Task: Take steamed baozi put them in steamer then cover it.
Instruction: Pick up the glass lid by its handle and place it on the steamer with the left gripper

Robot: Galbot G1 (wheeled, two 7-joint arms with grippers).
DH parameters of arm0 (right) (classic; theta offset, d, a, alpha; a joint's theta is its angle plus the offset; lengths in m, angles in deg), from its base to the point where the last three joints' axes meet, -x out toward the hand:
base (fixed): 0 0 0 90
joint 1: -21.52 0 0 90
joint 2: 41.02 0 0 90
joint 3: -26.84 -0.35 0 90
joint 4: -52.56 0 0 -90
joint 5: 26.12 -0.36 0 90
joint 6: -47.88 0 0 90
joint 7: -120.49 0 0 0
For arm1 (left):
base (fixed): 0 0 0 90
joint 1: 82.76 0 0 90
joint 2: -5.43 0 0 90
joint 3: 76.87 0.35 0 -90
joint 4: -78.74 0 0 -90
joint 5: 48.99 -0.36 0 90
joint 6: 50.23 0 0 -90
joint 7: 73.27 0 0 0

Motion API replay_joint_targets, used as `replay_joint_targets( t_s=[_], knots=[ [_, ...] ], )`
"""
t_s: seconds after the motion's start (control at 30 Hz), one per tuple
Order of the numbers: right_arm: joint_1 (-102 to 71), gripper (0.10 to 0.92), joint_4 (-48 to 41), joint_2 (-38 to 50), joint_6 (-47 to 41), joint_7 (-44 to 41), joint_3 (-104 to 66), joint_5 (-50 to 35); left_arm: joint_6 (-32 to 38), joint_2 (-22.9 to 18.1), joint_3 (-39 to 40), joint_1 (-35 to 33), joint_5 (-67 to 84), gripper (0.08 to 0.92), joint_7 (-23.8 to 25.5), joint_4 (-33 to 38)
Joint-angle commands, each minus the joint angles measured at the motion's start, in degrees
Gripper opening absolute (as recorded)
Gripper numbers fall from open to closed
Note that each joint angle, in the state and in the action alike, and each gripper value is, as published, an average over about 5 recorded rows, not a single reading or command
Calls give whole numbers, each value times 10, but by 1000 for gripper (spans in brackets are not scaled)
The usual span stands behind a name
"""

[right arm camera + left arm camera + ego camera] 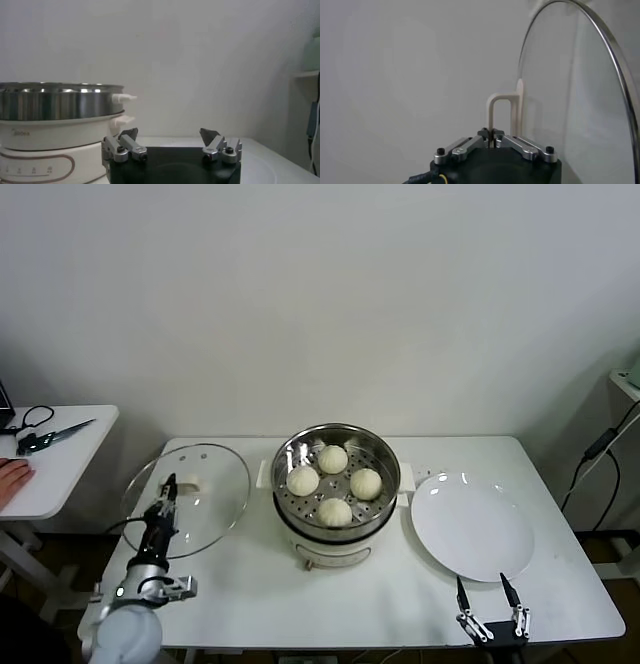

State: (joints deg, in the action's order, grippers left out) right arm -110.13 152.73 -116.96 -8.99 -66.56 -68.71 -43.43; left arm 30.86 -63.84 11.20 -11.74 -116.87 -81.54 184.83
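Several cream-white steamed baozi (334,484) lie on the perforated tray inside the steel steamer (330,546) at the middle of the table; its shiny wall (55,102) also shows in the right wrist view. The cover (205,509), a clear glass lid with a metal rim, is over the table's left part, beside the steamer. My left gripper (168,488) is shut on the cover's cream-white handle (500,111), with the glass (580,105) spreading beyond it. My right gripper (487,594) stands open near the front edge, holding nothing, its fingertips (128,134) wide apart.
A flat white plate (470,529) lies to the right of the steamer, just behind my right gripper. A side table (60,469) at the far left carries scissors (55,434) and a person's hand (12,476). A cable (600,449) hangs at the far right.
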Motion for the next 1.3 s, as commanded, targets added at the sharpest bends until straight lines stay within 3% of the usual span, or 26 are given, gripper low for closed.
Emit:
replay_joint_targets(
  t_s=[0.03, 0.17, 0.3, 0.47, 0.67, 1.03, 1.3],
  knots=[
    [1, 823, -1, 2, 2, 0, 0, 0, -144, 89, 62, 32, 20, 127, 157, 158],
    [7, 823, -3, 3, 1, 1, 1, 1, -193, 89, 119, 67, 8, 127, 200, 174],
    [15, 823, -3, 2, -3, 3, 3, 4, -232, 54, 201, 120, -40, 127, 224, 153],
    [17, 823, 0, 5, -10, 10, 4, 10, -278, -9, 297, 191, -99, 127, 255, 118],
    [18, 823, -1, 6, -13, 12, -5, 13, -293, -116, 355, 240, -171, 127, 270, 66],
    [14, 823, -6, 7, -9, 17, -27, 9, -285, -245, 399, 248, -247, 127, 241, -17],
    [9, 823, -11, 9, -2, 20, -33, 3, -278, -257, 416, 218, -283, 127, 233, -54]
  ],
)
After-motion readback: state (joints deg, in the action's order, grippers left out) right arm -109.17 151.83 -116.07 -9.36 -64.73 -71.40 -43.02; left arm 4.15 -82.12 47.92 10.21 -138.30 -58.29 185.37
